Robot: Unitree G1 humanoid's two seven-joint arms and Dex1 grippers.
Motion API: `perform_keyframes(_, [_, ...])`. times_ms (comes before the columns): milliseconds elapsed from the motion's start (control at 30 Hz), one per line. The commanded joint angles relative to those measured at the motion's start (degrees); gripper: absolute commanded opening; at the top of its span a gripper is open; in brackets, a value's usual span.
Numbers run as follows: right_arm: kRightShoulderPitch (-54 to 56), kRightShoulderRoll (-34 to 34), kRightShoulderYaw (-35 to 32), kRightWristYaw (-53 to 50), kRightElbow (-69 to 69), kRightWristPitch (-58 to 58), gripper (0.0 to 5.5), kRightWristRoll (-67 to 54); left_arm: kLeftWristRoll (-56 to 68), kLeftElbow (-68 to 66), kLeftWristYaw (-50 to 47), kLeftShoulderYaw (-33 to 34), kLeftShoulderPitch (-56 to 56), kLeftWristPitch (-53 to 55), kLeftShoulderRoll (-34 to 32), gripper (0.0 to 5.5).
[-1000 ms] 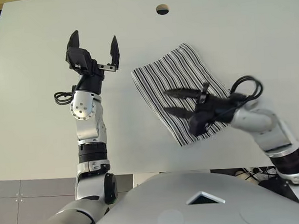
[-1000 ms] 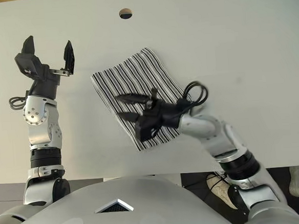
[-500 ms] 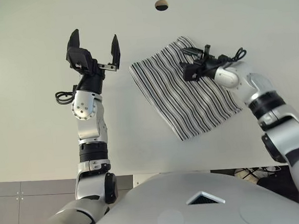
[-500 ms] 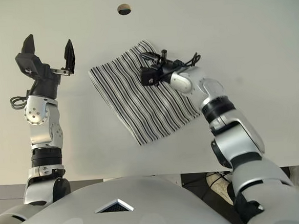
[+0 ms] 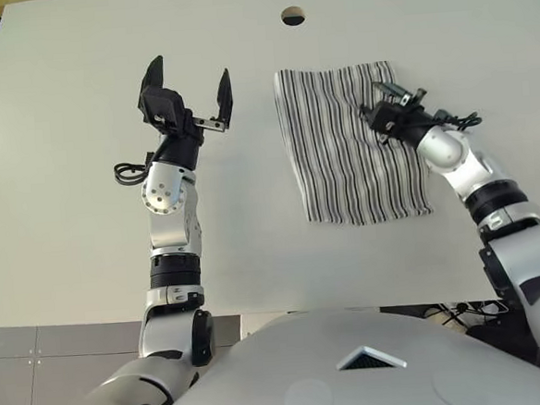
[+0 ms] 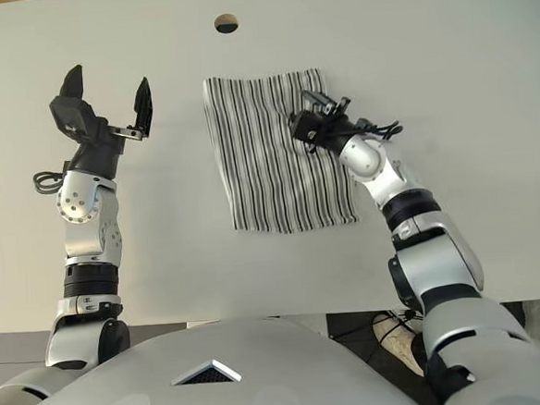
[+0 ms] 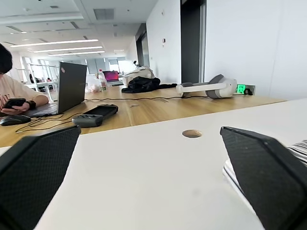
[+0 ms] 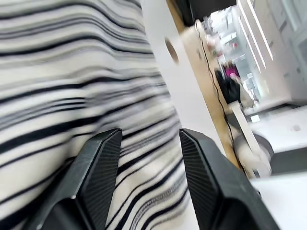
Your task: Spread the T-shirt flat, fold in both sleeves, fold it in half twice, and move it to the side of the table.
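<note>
Left eye view: a folded, black-and-white striped T-shirt (image 5: 341, 151) lies flat as a rough rectangle on the white table (image 5: 66, 198), right of the middle and just on the near side of the round cable hole (image 5: 292, 16) in the tabletop. Its stripes run away from the robot, and the near hem looks slightly uneven.

The right gripper (image 5: 383, 102) rests low on the far right part of the T-shirt. In the right wrist view its two black fingers (image 8: 96, 177) stand apart with striped cloth showing between them, so the jaws are released and pinch nothing.

The left gripper (image 5: 191, 74) is held up over bare table to the left of the T-shirt, apart from it, with its fingers spread wide and nothing between them. In the left wrist view an edge of the striped cloth shows beside one finger.

Beyond the table, that view shows a wooden desk (image 7: 158, 108) bearing an open laptop (image 7: 72, 86), a dark game controller (image 7: 93, 115), a white headset (image 7: 206, 88), a dark bundle (image 7: 144, 84) and a bottle (image 7: 101, 80), whose contents are too small to tell.
</note>
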State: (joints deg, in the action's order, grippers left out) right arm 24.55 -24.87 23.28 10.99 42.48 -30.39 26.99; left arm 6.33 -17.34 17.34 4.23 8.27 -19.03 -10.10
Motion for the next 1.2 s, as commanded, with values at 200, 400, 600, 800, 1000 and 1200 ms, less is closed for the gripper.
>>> perform_keyframes(200, [-13.76,-3.83,-3.68,3.58,-29.58,13.28,2.24,2.27,-0.93,-0.23,1.69,-0.31,0.52,-0.47,-2.35,5.48])
perform_keyframes(400, [-14.52,-4.73,-11.25,1.47,-42.86,14.43,2.24,-1.53,-3.61,0.66,1.38,0.17,0.64,-4.65,-5.55,5.48])
perform_keyframes(600, [-24.07,-26.0,-15.63,9.05,-37.95,-4.13,2.24,-0.67,-28.95,11.14,7.62,-7.52,-14.12,-25.05,-25.45,5.48])
perform_keyframes(800, [-29.61,-34.65,-13.81,11.53,-32.17,-10.78,2.24,4.87,-30.63,19.54,16.0,-14.15,-24.7,-25.3,-33.36,5.48])
perform_keyframes(1000, [-28.07,-33.55,-8.42,16.63,-35.46,-13.13,2.24,8.35,-33.47,16.93,17.85,-21.38,-20.26,-24.19,-31.63,5.48])
perform_keyframes(1200, [-27.27,-33.39,-5.23,19.28,-36.64,-14.19,3.12,7.78,-36.32,11.94,15.82,-26.09,-15.57,-25.19,-30.14,5.5])
